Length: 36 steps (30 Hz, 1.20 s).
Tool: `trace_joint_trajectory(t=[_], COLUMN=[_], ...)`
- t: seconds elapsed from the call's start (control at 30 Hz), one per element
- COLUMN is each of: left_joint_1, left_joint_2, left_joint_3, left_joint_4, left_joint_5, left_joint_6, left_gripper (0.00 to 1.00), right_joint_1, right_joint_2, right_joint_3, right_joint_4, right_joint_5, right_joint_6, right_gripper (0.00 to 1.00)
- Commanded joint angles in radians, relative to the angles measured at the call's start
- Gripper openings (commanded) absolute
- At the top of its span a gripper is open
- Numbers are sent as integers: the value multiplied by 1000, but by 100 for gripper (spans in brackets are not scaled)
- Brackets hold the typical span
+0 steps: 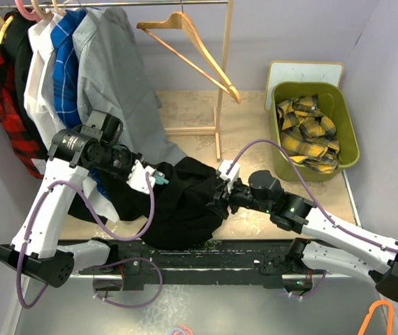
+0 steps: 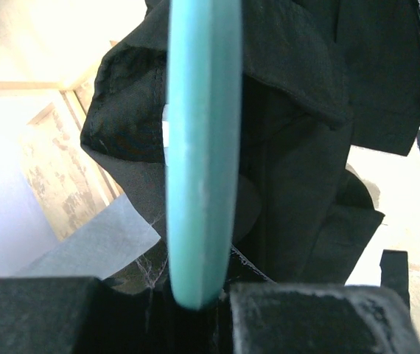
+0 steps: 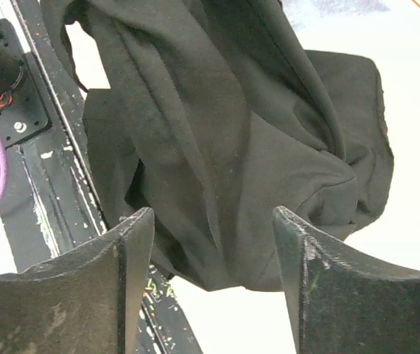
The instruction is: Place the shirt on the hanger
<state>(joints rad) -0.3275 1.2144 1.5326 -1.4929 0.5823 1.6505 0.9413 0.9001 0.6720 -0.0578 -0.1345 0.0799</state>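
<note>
The black shirt [image 1: 181, 202] hangs in folds over the table between my two arms. My left gripper [image 1: 158, 179] is shut on the teal hanger [image 1: 162, 180], of which only a short piece shows in the top view at the shirt's left edge. In the left wrist view the hanger [image 2: 203, 147] runs as a thick teal bar into the shirt [image 2: 306, 169], with a bit of white label beside it. My right gripper [image 1: 216, 199] is open at the shirt's right side. In the right wrist view its fingers [image 3: 133, 243] stand apart just short of the shirt's folds [image 3: 225, 147].
A clothes rack at the back left holds several garments, with a grey shirt [image 1: 115, 77] nearest. A light wooden hanger [image 1: 192, 49] hangs from the rack. A green bin [image 1: 314, 129] with a yellow plaid garment stands at the back right. A black rail [image 1: 206, 251] runs along the near edge.
</note>
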Motion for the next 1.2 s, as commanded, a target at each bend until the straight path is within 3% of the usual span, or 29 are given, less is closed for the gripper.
trace_joint_trajectory(t=[0.0, 0.17, 0.27, 0.37, 0.47, 0.57, 0.7, 0.87, 1.03, 1.1, 1.17], left_joint_1=[4, 5, 4, 5, 5, 5, 5, 5, 5, 5, 5], left_joint_2=[-13, -10, -10, -14, -15, -14, -8, 1, 11, 15, 18], left_joint_3=[53, 69, 70, 59, 52, 52, 50, 39, 21, 22, 24], left_joint_4=[33, 16, 55, 77, 94, 105, 121, 208, 294, 283, 276], left_joint_5=[23, 93, 138, 169, 178, 176, 168, 141, 122, 136, 153], left_joint_6=[-35, -61, -137, -164, -175, -180, -192, -296, -419, -432, -458], left_gripper=[0, 0, 0, 0, 0, 0, 0, 0, 0, 8, 26], right_joint_1=[1, 1, 1, 1, 0, 1, 0, 0, 1, 1, 1], right_joint_2=[-16, 0, -3, 28, 62, 82, 74, 38, -76, -118, -159], right_joint_3=[12, 3, -28, -38, -29, -28, -43, -93, -241, -276, -293], right_joint_4=[53, 153, 245, 283, 313, 352, 401, 431, 616, 623, 612], right_joint_5=[12, 125, 128, 86, 41, 14, -2, 47, 195, 228, 256], right_joint_6=[-19, -70, -82, -89, -94, -99, -91, -22, 132, 172, 197], right_gripper=[70, 76, 80, 77, 68, 52, 0, 0, 0, 0, 0])
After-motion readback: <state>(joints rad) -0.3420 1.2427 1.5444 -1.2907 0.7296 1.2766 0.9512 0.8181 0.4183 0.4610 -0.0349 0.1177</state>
